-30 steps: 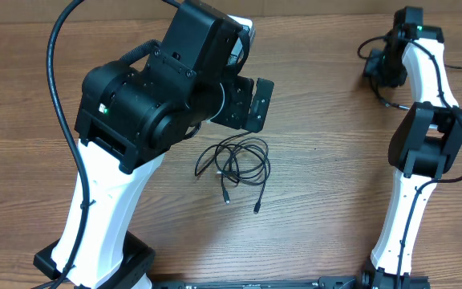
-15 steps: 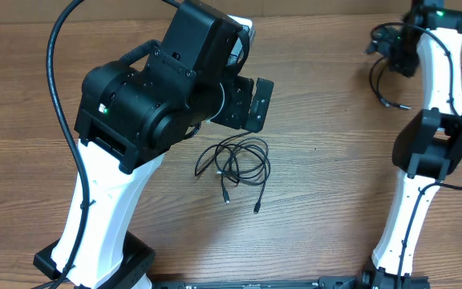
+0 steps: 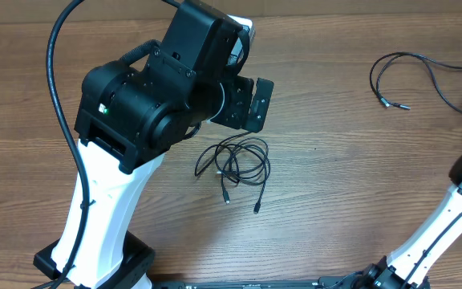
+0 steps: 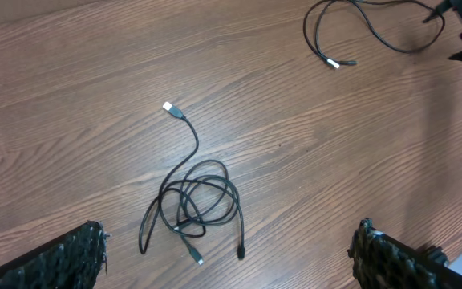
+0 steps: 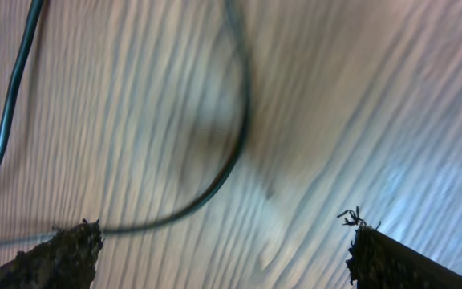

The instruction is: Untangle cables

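On the bench (image 3: 335,193), the knot of cables (image 3: 235,163) lies under the spread left tool (image 4: 229,233); one separated cable (image 3: 391,72) lies well right of the knot; the right tool (image 5: 223,225) is spread, empty; next, probably, another cable needs pinching out of the knot.

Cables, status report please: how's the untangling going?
Open and empty: left end effector, right end effector. Tangled cable bundle mid-table, separate cable lying apart. Nothing in the way.

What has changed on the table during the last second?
The right end effector opened, let go of one cable and swung away to the right; the cable now lies loose. The bundle and the left arm stayed put.
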### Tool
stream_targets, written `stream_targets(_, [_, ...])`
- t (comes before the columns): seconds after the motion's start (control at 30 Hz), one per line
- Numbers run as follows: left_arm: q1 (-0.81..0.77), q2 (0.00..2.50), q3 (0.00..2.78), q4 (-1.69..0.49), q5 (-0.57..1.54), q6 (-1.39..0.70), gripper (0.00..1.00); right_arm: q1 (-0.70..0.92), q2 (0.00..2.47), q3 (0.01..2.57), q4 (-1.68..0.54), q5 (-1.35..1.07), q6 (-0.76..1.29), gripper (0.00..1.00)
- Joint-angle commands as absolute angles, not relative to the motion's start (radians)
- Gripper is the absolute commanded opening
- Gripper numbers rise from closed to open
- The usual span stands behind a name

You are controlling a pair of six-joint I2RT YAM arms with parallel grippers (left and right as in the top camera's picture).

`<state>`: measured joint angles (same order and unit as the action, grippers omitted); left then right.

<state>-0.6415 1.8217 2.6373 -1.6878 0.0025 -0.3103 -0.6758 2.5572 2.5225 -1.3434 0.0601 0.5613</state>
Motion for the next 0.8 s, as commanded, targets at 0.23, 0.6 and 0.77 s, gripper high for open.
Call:
stream_targets(0.23, [-0.641, 1.831, 2.633, -1.689, -0.010, -0.292, 1.00, -0.675, 2.565, 2.539, -1.264, 0.072, 0.568, 0.97])
stream_targets(0.6, [-0.641, 1.831, 2.633, -1.689, -0.010, -0.292, 1.00, -0.680, 2.621, 2.523, -1.256, 0.179, 0.561, 0.95])
stream_targets(0.77, [-0.642, 1.831, 2.633, -1.689, -0.010, -0.292, 1.00, -0.680, 2.621, 2.503, -1.219, 0.183, 0.503, 0.90])
